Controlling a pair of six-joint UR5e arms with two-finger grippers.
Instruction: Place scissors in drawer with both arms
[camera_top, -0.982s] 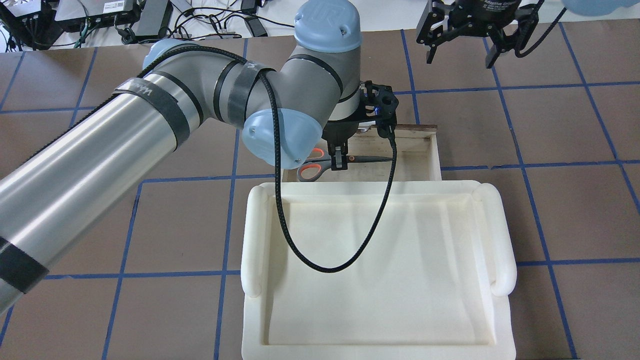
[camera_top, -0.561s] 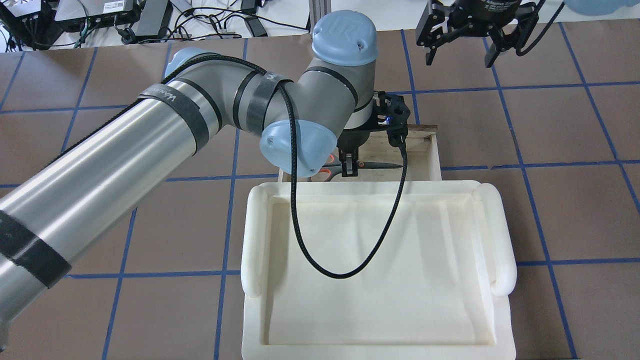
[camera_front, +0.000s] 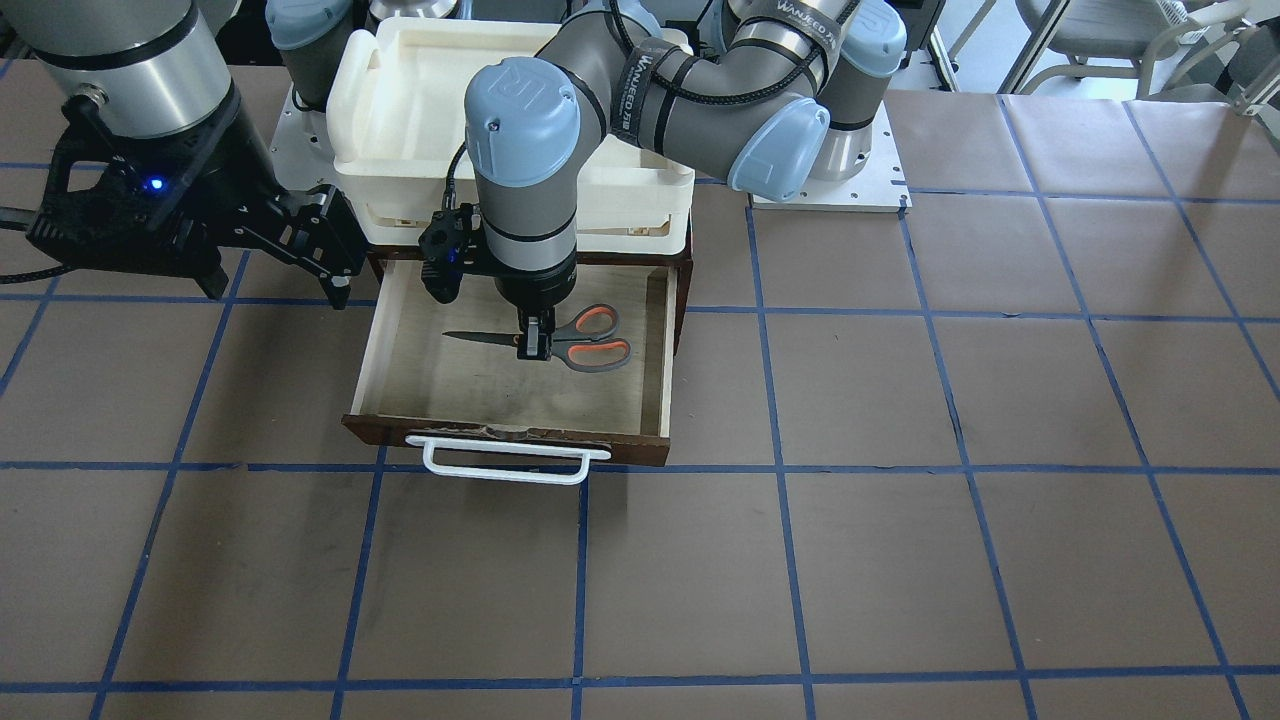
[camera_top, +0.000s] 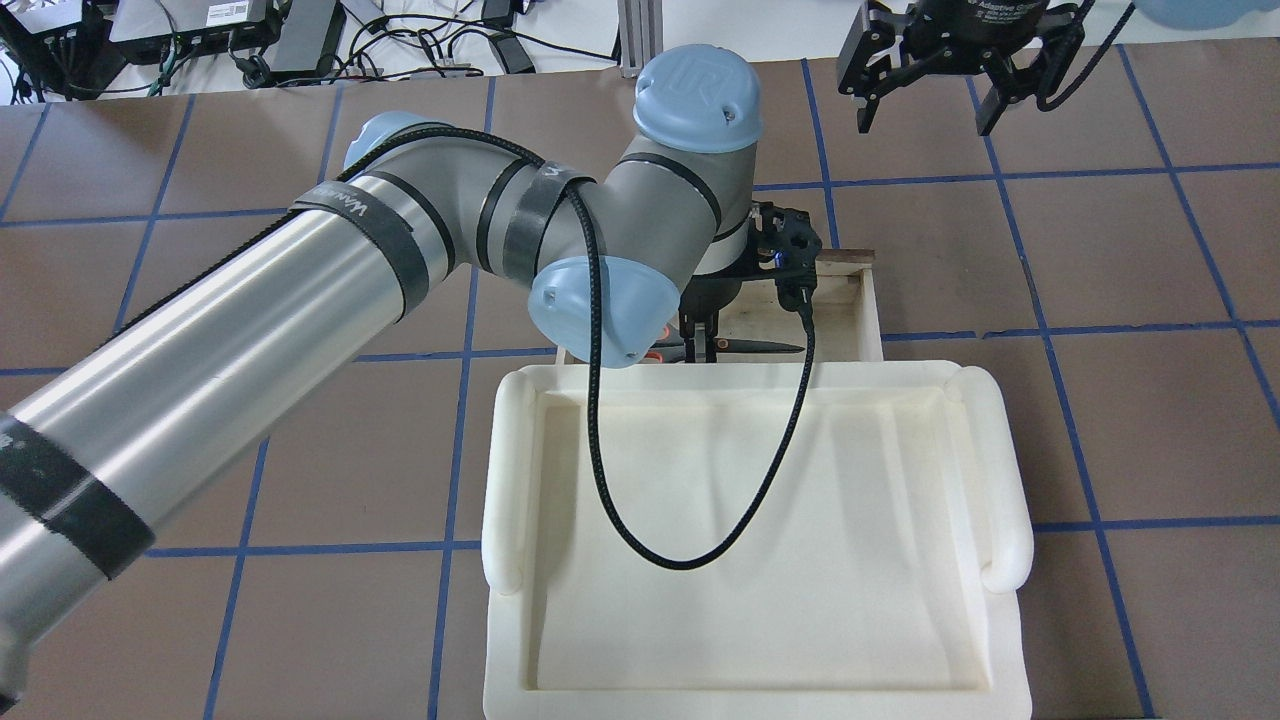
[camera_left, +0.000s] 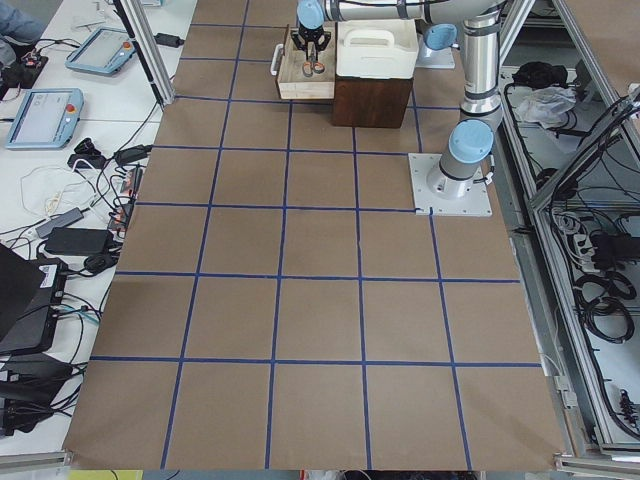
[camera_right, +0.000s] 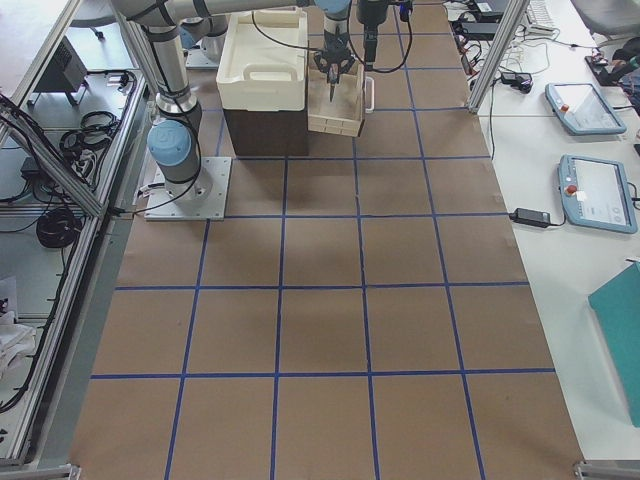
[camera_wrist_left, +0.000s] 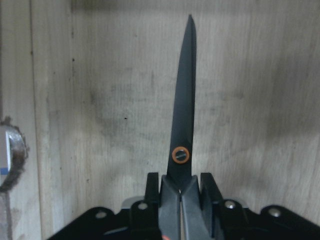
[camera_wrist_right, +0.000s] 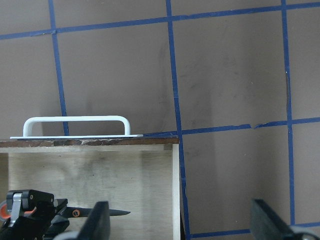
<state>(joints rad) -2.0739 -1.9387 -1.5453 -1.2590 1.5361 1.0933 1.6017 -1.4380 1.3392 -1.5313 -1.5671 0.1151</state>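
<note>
The drawer (camera_front: 372, 350) stands pulled open, with a pale plywood floor and a white bar handle (camera_front: 505, 462). My left gripper (camera_front: 535, 345) points straight down into it and is shut on the scissors (camera_front: 585, 338) just behind the pivot. The blades lie level, low over the drawer floor; I cannot tell whether they touch it. The left wrist view shows the dark blade (camera_wrist_left: 184, 110) between the fingers (camera_wrist_left: 152, 192). In the overhead view the blade (camera_top: 765, 348) pokes out beside the left gripper (camera_top: 700, 345). My right gripper (camera_top: 923, 125) is open and empty, high up at one side of the drawer.
A cream-white foam tray (camera_top: 990, 480) sits on the brown cabinet above the drawer and hides the drawer's rear part from overhead. The left arm's black cable (camera_top: 640, 520) hangs over the tray. The brown table has blue tape lines.
My left gripper has carried the scissors to the right and lower into the drawer, so my wrist and the tray's rim now hide most of their handles from overhead. The right gripper has hardly moved.
</note>
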